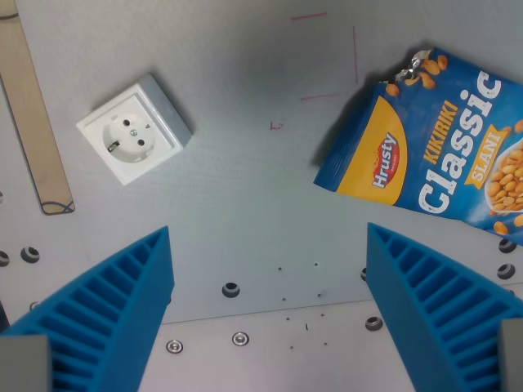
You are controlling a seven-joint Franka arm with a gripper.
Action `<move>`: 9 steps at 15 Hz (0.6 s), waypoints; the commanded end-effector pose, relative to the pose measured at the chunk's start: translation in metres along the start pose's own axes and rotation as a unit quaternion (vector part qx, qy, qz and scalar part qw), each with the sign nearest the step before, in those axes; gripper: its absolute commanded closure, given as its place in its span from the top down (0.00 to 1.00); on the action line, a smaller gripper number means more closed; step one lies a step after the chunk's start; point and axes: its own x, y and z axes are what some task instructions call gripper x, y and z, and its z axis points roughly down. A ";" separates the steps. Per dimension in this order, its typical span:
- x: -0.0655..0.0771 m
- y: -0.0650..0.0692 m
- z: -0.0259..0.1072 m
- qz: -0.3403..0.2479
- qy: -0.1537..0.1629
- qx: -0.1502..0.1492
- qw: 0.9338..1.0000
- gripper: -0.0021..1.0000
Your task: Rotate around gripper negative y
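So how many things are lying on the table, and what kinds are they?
White wall socket: 1
Blue Hrusty Classic peanut bag: 1
Wooden strip: 1
Total: 3
The open blue gripper holds nothing.

Even, cool light; soft shadows; slight overall blur.

We are seeing a white wall socket [135,129] lying face-up on the grey bench [245,196], well apart from a torn-open blue bag of peanuts [433,151] at the wrist view's right. A wooden strip [31,110] is running along the left edge.
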 end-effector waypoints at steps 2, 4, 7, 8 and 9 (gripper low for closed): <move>0.000 0.000 -0.002 0.000 -0.011 0.000 1.000 1.00; 0.000 0.000 -0.002 0.000 -0.025 0.000 1.000 1.00; 0.000 0.000 -0.002 0.000 -0.045 0.000 0.999 1.00; 0.000 0.000 -0.002 0.000 -0.051 0.000 0.999 1.00; 0.000 0.000 -0.002 0.000 -0.058 0.000 0.998 1.00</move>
